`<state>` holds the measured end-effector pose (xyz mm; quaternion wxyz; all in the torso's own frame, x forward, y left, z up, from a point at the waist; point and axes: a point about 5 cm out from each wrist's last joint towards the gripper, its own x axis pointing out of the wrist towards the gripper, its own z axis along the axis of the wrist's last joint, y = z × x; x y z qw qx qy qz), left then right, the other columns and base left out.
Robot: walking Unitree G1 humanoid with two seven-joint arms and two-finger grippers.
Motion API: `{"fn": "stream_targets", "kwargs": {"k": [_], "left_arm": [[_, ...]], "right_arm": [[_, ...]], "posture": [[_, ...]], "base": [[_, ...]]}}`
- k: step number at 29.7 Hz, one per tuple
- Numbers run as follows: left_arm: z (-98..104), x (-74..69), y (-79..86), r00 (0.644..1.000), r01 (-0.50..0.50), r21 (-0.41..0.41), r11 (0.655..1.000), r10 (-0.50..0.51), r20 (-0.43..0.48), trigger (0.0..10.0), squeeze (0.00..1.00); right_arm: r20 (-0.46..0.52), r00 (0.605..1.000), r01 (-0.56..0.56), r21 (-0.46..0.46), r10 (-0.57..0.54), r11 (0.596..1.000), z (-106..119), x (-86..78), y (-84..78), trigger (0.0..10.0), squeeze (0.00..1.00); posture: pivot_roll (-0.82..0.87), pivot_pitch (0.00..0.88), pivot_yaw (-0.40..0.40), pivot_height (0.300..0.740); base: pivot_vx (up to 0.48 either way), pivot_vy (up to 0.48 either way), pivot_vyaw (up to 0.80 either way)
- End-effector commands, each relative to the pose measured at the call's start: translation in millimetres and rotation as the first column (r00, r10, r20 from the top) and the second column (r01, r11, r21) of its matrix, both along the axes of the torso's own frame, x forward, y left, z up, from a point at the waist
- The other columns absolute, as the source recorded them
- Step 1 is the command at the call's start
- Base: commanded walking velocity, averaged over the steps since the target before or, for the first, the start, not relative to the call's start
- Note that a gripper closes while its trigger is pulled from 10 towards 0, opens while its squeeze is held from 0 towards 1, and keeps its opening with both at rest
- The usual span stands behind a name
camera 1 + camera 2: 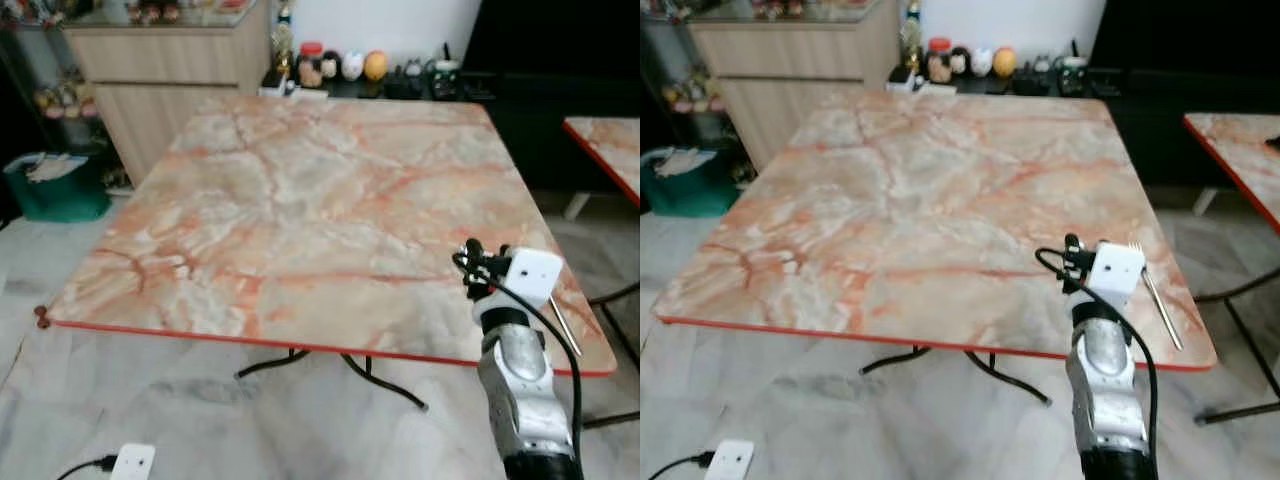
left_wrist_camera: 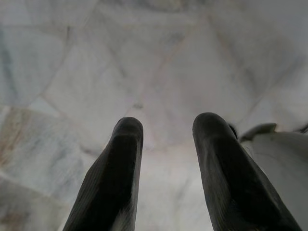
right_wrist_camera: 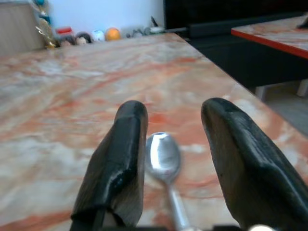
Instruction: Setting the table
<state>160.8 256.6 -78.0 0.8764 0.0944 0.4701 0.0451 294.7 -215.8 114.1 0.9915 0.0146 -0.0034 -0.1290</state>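
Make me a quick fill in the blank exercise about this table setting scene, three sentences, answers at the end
1. Between the right gripper's open fingers lies a metal ____.
2. The fork lies near the table's ____ edge.
3. The left gripper hangs open above the marble ____.

Missing words: spoon; right; floor

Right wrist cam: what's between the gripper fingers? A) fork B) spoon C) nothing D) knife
B: a spoon lies bowl-up on the marble table between the spread fingers of the right gripper, with the fork lying apart near the table's right edge.
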Motion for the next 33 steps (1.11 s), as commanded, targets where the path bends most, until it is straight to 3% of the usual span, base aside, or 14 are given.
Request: {"fn": "stream_targets", "kwargs": {"k": [1,6,7,8,15,16,17,25,33], "left_arm": [[-0.7,-8.4,9.2,1.000,-0.003,0.026,1.000,0.004,-0.031,10.0,0.00],[-3.2,-12.8,7.7,0.998,0.013,0.017,1.000,-0.012,-0.059,10.0,0.00],[-4.0,-14.2,7.1,0.998,0.009,0.017,1.000,-0.008,-0.063,10.0,0.00],[-4.5,-15.2,6.8,0.998,0.008,0.018,1.000,-0.006,-0.067,10.0,0.00],[-5.7,-18.7,7.9,0.996,0.008,0.022,1.000,-0.006,-0.085,10.0,0.00],[-5.7,-20.8,10.2,0.996,0.011,0.025,1.000,-0.008,-0.094,10.0,0.00],[-5.4,-22.0,12.3,0.995,0.006,0.026,1.000,-0.004,-0.095,10.0,0.00],[-2.8,-25.9,22.8,0.996,-0.009,0.033,0.999,0.012,-0.094,10.0,0.00],[-7.7,-19.3,1.8,0.997,0.012,0.008,1.000,-0.011,-0.081,10.0,0.00]], "right_arm": [[0.024,1.000,-0.019,-0.002,0.020,1.000,8.7,3.5,8.3,10.0,0.00],[-0.022,0.999,0.026,0.023,-0.026,0.999,-0.3,0.1,0.0,10.0,0.00],[-0.035,0.999,0.021,0.023,-0.020,1.000,-1.9,-0.4,0.0,10.0,0.87],[-0.043,0.999,0.017,0.019,-0.017,1.000,-2.8,-0.7,0.2,10.0,1.00],[-0.098,0.995,0.035,0.028,-0.032,0.999,-7.9,-3.1,-0.8,10.0,1.00],[-0.121,0.992,0.049,0.044,-0.043,0.998,-11.1,-3.6,-2.2,10.0,0.64],[-0.132,0.990,0.050,0.052,-0.043,0.997,-12.5,-3.6,-2.7,10.0,0.00],[-0.228,0.974,0.024,0.048,-0.012,0.999,-21.2,-0.7,-2.4,10.0,0.00],[-0.326,0.945,0.024,0.083,0.005,0.996,-29.9,4.1,-0.7,10.0,0.00]], "posture": [[0.04,0.000,0.008,0.711],[0.04,0.000,0.010,0.711],[0.04,0.000,0.010,0.711],[0.04,0.000,0.009,0.711],[0.04,0.000,0.006,0.711],[0.04,0.000,0.008,0.711],[0.04,0.000,0.008,0.711],[0.04,0.000,0.008,0.711],[0.05,0.000,-0.002,0.711]], "base": [[0.251,0.000,0.00],[0.000,0.000,0.00],[0.000,0.000,0.00],[0.000,0.000,0.00],[0.000,0.000,0.00],[0.000,0.000,0.00],[0.000,0.000,0.00],[0.000,0.000,0.00],[0.000,0.000,0.00]]}}
